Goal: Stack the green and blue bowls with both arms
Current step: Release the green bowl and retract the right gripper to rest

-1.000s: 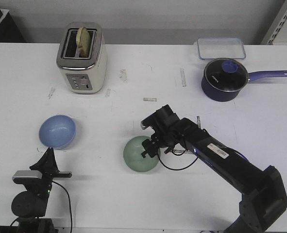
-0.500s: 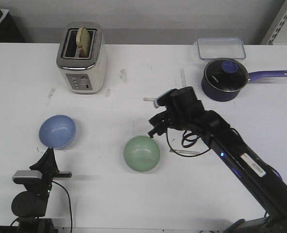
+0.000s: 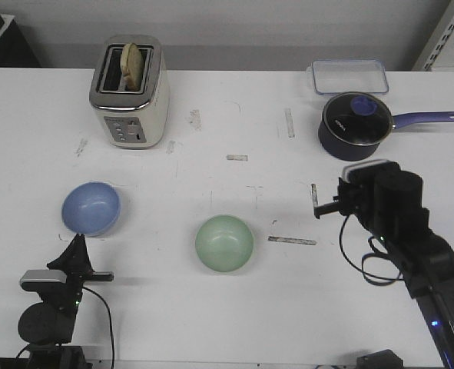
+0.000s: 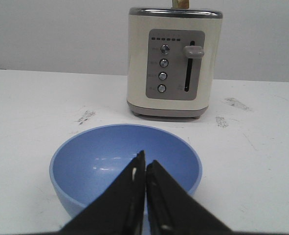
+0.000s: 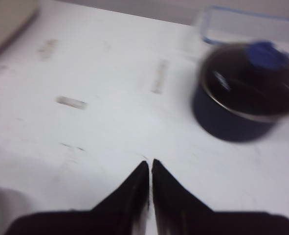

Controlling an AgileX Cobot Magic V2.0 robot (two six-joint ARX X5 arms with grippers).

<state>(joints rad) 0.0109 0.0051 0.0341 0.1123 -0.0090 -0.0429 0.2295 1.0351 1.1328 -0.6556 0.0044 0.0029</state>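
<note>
Bowls sit apart on the table (image 3: 211,323): blue bowl (image 3: 91,207) left, green bowl (image 3: 224,243) center, right gripper (image 3: 316,201) well right of it. Left wrist view: left gripper (image 4: 145,167) pinched together before the blue bowl. Right wrist view: fingertips together, saucepan (image 5: 241,95) beyond.

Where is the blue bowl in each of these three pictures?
Front view: blue bowl at left, nearer the camera than the toaster.
Left wrist view: it fills the lower middle, just beyond the closed left pincer.
Right wrist view: not in it.
Shared landmark: the toaster appears in the front and left wrist views.
</note>
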